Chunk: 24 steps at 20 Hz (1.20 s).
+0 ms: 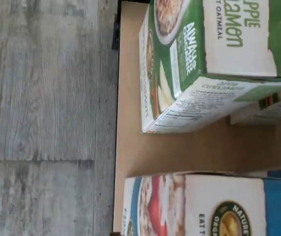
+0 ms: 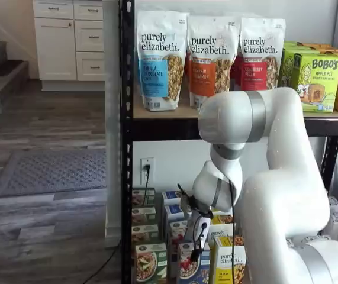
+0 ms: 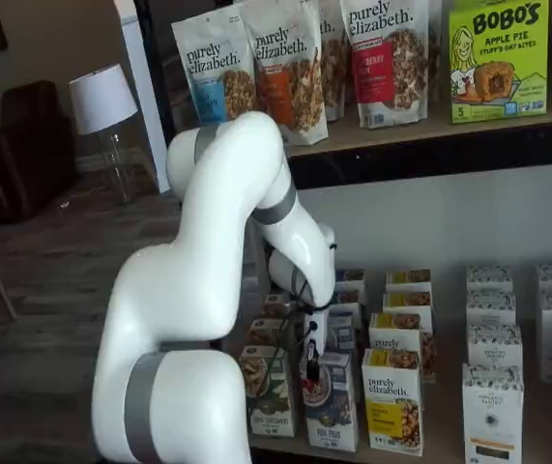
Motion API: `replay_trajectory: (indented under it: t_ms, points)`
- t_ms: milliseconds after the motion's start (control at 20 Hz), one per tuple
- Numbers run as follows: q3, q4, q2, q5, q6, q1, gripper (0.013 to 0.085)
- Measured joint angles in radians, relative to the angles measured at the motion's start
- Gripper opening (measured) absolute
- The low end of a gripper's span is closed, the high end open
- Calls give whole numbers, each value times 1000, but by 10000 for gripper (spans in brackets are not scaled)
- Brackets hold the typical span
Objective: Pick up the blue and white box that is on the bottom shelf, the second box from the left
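Blue and white box (image 3: 332, 401) on bottom shelf (image 3: 450, 447) — close to pincer (image 3: 310, 372), apart; fingers spread.

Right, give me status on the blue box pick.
Gripper down at blue and white box, holding nothing, jaw gap unclear. Box upright on bottom shelf. Green-banded box close alongside.

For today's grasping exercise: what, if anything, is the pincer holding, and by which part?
Nothing is held. In both shelf views the pincer is down at the front blue and white box; its opening cannot be seen.
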Motion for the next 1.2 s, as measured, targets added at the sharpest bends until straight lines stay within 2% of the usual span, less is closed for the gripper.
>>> replay_trajectory:
  t_ms: [650,950,1200]
  points:
    - [-55,-105,54,19,100,6,850]
    - [-68,-186,70,17,171,6,850]
    - [-76,-190,85,3,174,7,850]
